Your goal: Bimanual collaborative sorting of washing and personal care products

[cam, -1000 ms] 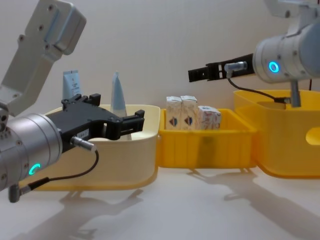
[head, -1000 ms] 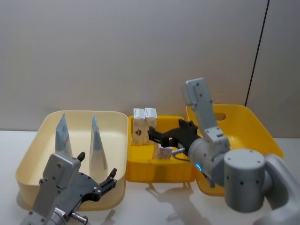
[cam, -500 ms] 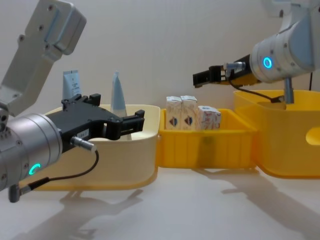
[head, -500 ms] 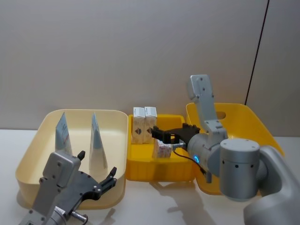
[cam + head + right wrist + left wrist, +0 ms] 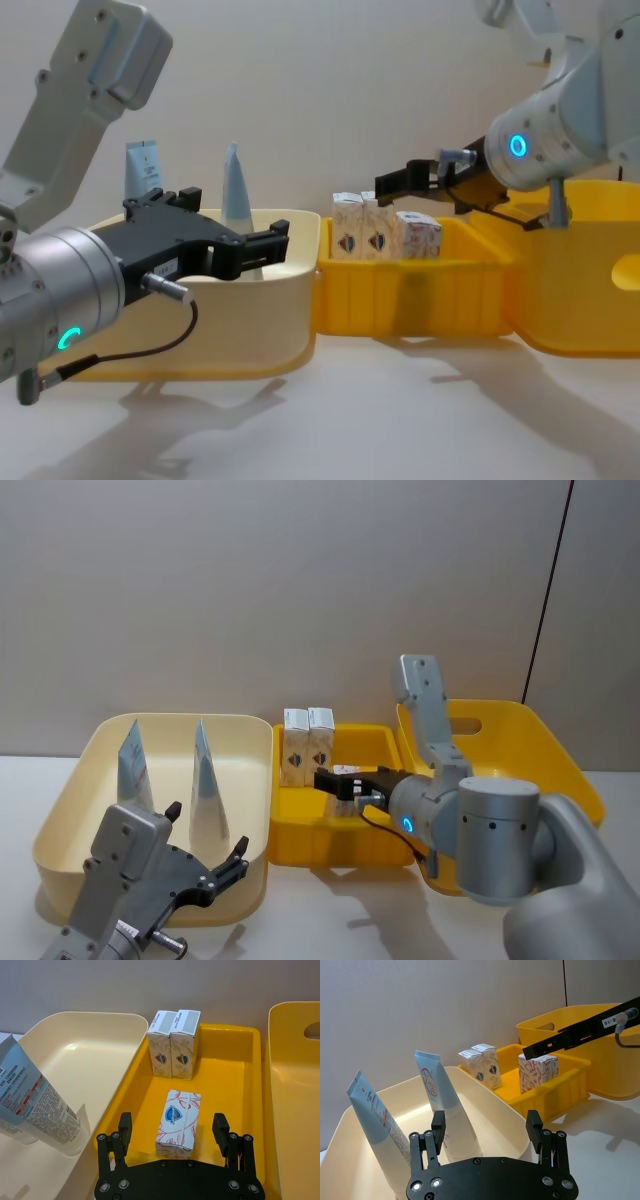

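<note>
Currently, right gripper (image 5: pixel 172 1121) hovers, fingers spread wide, over the lone carton (image 5: pixel 178 1134) in the yellow bin (image 5: pixel 225 1095); left gripper (image 5: pixel 486 1120), also wide, idles at cream bin (image 5: pixel 68 802).

Plain grey wall (image 5: pixel 250 580), pale tabletop (image 5: pixel 400 420)

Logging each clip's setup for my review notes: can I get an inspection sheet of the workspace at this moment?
Surface: pale table carrying a cream bin, a small yellow bin and a large yellow bin.
Job's things: flat-topped tube and tapering tube upright in the cream bin; two upright cartons side by side at the small yellow bin's back, a lone carton lying nearer.
Clutter: nothing seen.
Pincers: left pincer open, near the cream bin's front; right pincer open, above the lone carton.
Cables: left wrist cable and right wrist cable loop loosely.
Surroundings: grey wall, dark vertical strip.
</note>
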Robot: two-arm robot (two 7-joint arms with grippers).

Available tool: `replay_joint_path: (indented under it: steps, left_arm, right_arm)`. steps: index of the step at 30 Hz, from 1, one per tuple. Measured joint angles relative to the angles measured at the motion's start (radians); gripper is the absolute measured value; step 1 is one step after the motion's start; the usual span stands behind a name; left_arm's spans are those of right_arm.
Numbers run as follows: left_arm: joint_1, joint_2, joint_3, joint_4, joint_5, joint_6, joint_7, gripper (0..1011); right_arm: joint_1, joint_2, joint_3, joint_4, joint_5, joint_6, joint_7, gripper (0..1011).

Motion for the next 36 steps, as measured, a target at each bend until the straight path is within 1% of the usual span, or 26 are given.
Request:
replay_joint_path:
  steps: [10, 20, 27, 36]
  left_arm:
    - [0.0, 0.0, 0.0, 0.0, 0.0, 0.0, 0.0, 1003]
    - [0.0, 0.0, 0.0, 0.0, 0.0, 0.0, 0.0, 1003]
    - [0.0, 0.0, 0.0, 0.0, 0.0, 0.0, 0.0, 1003]
    - [0.0, 0.0, 0.0, 0.0, 0.0, 0.0, 0.0, 1003]
  right_arm:
    - [0.019, -0.016, -0.003, 0.049, -0.007, 0.001, 0.004, 1001]
    - [0.039, -0.023, -0.033, 0.089, -0.045, -0.012, 0.001, 1001]
    - [0.042, -0.023, -0.049, 0.101, -0.071, -0.019, -0.013, 1001]
    - [0.039, -0.026, -0.054, 0.104, -0.094, -0.019, -0.029, 1001]
